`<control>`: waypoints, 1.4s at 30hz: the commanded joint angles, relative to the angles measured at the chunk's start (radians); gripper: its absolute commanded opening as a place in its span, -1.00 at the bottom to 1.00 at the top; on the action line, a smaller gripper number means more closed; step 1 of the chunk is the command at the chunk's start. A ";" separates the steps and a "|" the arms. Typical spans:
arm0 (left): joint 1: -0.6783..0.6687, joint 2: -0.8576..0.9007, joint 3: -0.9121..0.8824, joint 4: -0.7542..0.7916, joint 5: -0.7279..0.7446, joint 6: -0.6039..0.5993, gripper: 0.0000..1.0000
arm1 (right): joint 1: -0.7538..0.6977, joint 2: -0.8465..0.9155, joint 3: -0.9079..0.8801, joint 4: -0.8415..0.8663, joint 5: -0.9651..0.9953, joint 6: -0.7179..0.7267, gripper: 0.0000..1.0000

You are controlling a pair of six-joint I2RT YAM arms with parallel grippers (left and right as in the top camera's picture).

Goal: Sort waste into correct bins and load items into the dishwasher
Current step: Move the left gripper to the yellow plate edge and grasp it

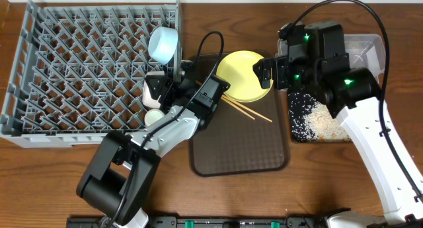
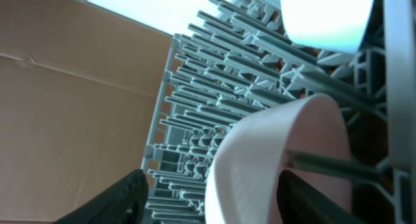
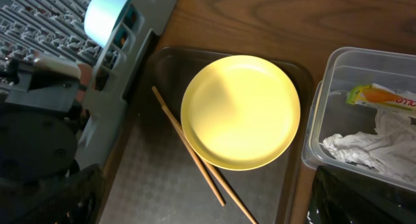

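The grey dish rack (image 1: pixel 79 69) fills the left of the overhead view. A light blue bowl (image 1: pixel 163 43) stands on edge at its right side. My left gripper (image 1: pixel 157 90) is over the rack's right edge, open, with its fingers (image 2: pixel 214 195) either side of the white bowl (image 2: pixel 286 152), which leans among the pegs. A small white cup (image 1: pixel 153 117) sits just below it. My right gripper (image 1: pixel 264 73) is open and empty above the yellow plate (image 1: pixel 244 75), which lies on the brown tray with the chopsticks (image 1: pixel 248 110) beside it. The plate (image 3: pixel 240 110) and chopsticks (image 3: pixel 195 152) also show in the right wrist view.
The brown serving tray (image 1: pixel 241 155) lies at centre. The clear tub (image 3: pixel 338 107) at right holds a snack wrapper (image 3: pixel 383 97) and crumpled tissue (image 3: pixel 364 146). The black tray (image 1: pixel 314 119) in front of it holds rice-like scraps. A cable loops over the brown tray's left side.
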 commanded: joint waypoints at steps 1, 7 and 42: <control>-0.001 -0.045 0.028 0.000 0.114 -0.031 0.36 | 0.003 0.007 0.013 -0.001 -0.001 0.011 0.99; 0.000 -0.166 0.032 -0.033 0.460 -0.071 0.40 | 0.003 0.007 0.013 -0.001 -0.001 0.011 0.98; 0.156 0.076 0.378 -0.248 1.357 -0.594 0.47 | 0.003 0.007 0.013 -0.001 -0.001 0.011 0.99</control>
